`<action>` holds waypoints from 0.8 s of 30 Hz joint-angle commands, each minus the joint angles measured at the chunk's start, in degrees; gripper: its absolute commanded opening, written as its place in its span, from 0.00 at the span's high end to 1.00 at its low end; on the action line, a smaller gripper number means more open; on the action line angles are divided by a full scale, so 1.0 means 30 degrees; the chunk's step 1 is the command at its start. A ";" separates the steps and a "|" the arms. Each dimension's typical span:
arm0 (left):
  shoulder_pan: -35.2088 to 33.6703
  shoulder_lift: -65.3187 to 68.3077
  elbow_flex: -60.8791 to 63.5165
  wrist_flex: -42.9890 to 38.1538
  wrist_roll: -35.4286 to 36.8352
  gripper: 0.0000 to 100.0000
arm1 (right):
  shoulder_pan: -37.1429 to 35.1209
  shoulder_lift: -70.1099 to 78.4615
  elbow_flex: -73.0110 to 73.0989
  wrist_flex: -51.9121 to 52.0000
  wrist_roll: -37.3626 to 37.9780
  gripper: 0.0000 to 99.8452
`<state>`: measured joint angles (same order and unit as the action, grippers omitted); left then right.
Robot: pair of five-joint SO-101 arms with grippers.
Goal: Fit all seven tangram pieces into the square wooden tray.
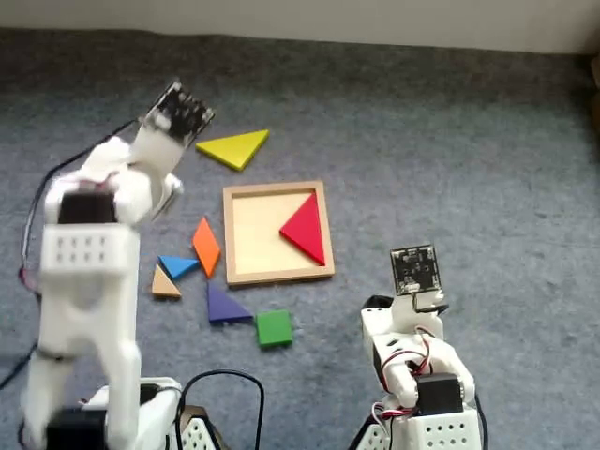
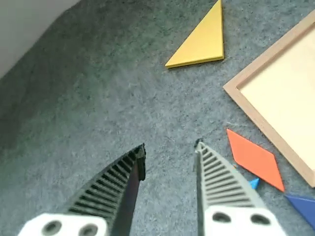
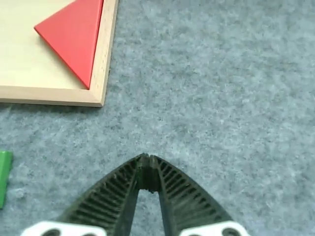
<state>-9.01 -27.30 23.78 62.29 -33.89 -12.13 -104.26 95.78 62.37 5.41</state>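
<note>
The square wooden tray (image 1: 272,188) lies mid-table with a red triangle (image 1: 306,228) in its right part. A yellow triangle (image 1: 234,146) rests beyond the tray. To the tray's left lie an orange parallelogram (image 1: 206,246), a blue triangle (image 1: 176,265) and a tan triangle (image 1: 165,283). A purple triangle (image 1: 223,306) and a green square (image 1: 274,328) sit in front of it. My left gripper (image 2: 170,150) hangs open over bare carpet, between the yellow triangle (image 2: 203,39) and the orange parallelogram (image 2: 256,158). My right gripper (image 3: 147,160) is shut and empty, off the tray's (image 3: 106,54) near right corner.
Grey carpet covers the table. The left arm (image 1: 103,197) stands tall at the left and leans toward the yellow piece. The right arm (image 1: 412,281) is folded low at the front right. Open carpet lies right of the tray.
</note>
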 commanded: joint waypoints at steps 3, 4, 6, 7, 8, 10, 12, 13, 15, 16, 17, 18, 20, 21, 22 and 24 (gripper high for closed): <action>0.1538 0.8806 -0.8835 0.2256 -0.0205 0.79 | 0.0220 0.0073 0.2212 0.0132 0.0205 0.98; 0.1744 0.9949 -1.0066 0.2755 -0.0205 0.78 | 0.0220 0.0073 0.2212 0.0132 0.0205 0.98; 0.2007 1.2352 -1.2762 0.3663 -0.0205 0.76 | 0.0220 0.0073 0.2212 0.0132 0.0205 0.98; 0.2154 1.3465 -1.4022 0.4044 -0.0205 0.76 | 0.0220 0.0073 0.2212 0.0132 0.0205 0.98; 0.2330 1.4725 -1.5429 0.4425 -0.0205 0.75 | 0.0220 0.0073 0.2212 0.0132 0.0205 0.98; 0.2652 1.6835 -1.7861 0.5070 -0.0234 0.74 | 0.0220 0.0073 0.2212 0.0132 0.0205 0.98; 0.3033 1.8974 -2.0440 0.5656 -0.0440 0.73 | 0.0220 0.0073 0.2212 0.0132 0.0205 0.98; 0.3209 2.0059 -2.1700 0.5919 -0.0938 0.73 | 0.0220 0.0073 0.2212 0.0132 0.0205 0.98; 0.3531 2.2051 -2.4044 0.6476 -0.1641 0.73 | 0.0220 0.0073 0.2212 0.0132 0.0205 0.98; 0.3648 2.3048 -2.5128 0.6681 -0.1700 0.73 | 0.0220 0.0073 0.2212 0.0132 0.0205 0.98; 0.3707 2.3956 -2.6183 0.6916 -0.1729 0.73 | 0.0220 0.0073 0.2212 0.0132 0.0205 0.98; 0.3736 2.4864 -2.7238 0.7121 -0.1729 0.73 | 0.0220 0.0073 0.2212 0.0132 0.0205 0.98; 0.3678 2.6535 -2.9201 0.7414 -0.1758 0.73 | 0.0249 0.0073 0.2212 0.0132 0.0205 0.98; 0.3648 2.7355 -3.0081 0.7502 -0.1758 0.73 | 0.0249 0.0073 0.2212 0.0132 0.0205 0.98; 0.3619 2.8147 -3.0872 0.7590 -0.1788 0.73 | 0.0249 0.0073 0.2212 0.0132 0.0205 0.98; 0.3619 2.9524 -3.2161 0.7560 -0.1788 0.73 | 0.0249 0.0073 0.2212 0.0132 0.0205 0.98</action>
<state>0.84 55.69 -62.37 84.35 -38.64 -11.87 -104.26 95.78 62.37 5.41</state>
